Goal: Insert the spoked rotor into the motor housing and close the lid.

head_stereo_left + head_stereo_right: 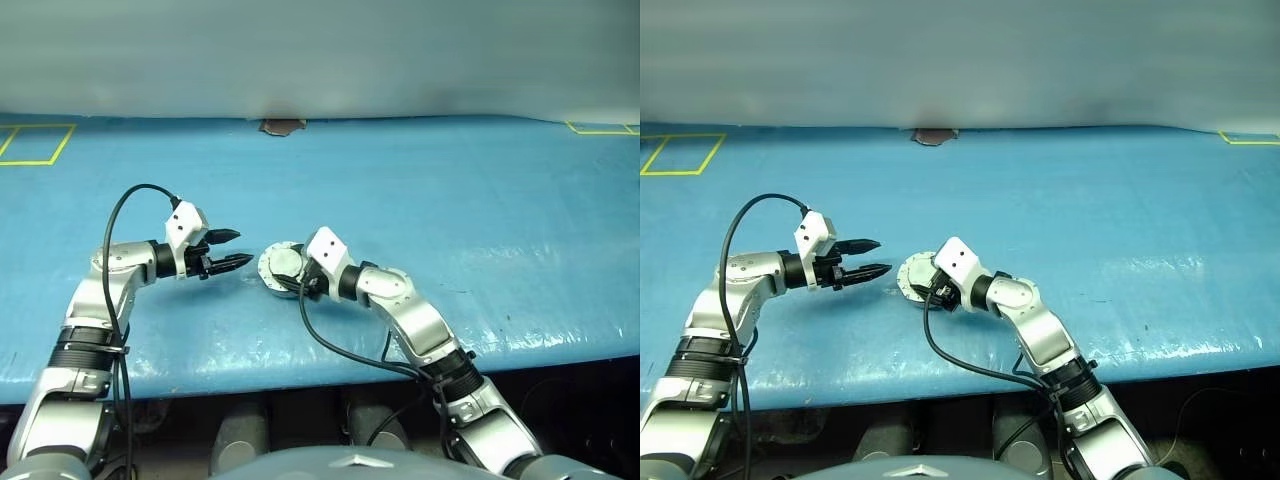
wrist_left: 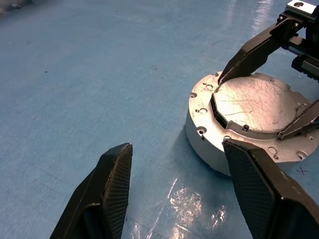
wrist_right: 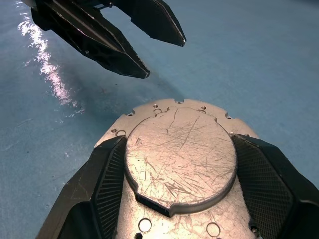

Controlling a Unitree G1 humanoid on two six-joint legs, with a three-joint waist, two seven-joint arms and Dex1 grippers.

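The motor housing (image 1: 272, 270) sits on the blue table, a round silver puck with its lid (image 3: 179, 154) lying flat and closed on top, scratched pale face up. My right gripper (image 3: 178, 138) reaches in from the right with one finger against each side of the lid's raised disc, shut on it. My left gripper (image 1: 243, 247) hovers just left of the housing, open and holding nothing, its fingertips (image 2: 119, 164) a short gap from the housing's flange (image 2: 204, 112). The spoked rotor is out of view.
Blue table (image 1: 450, 200) spreads wide around the housing. Yellow tape squares mark the far left (image 1: 35, 145) and far right (image 1: 600, 128) corners. A small brown patch (image 1: 282, 126) sits at the back edge. The table's front edge (image 1: 300, 375) runs close below both arms.
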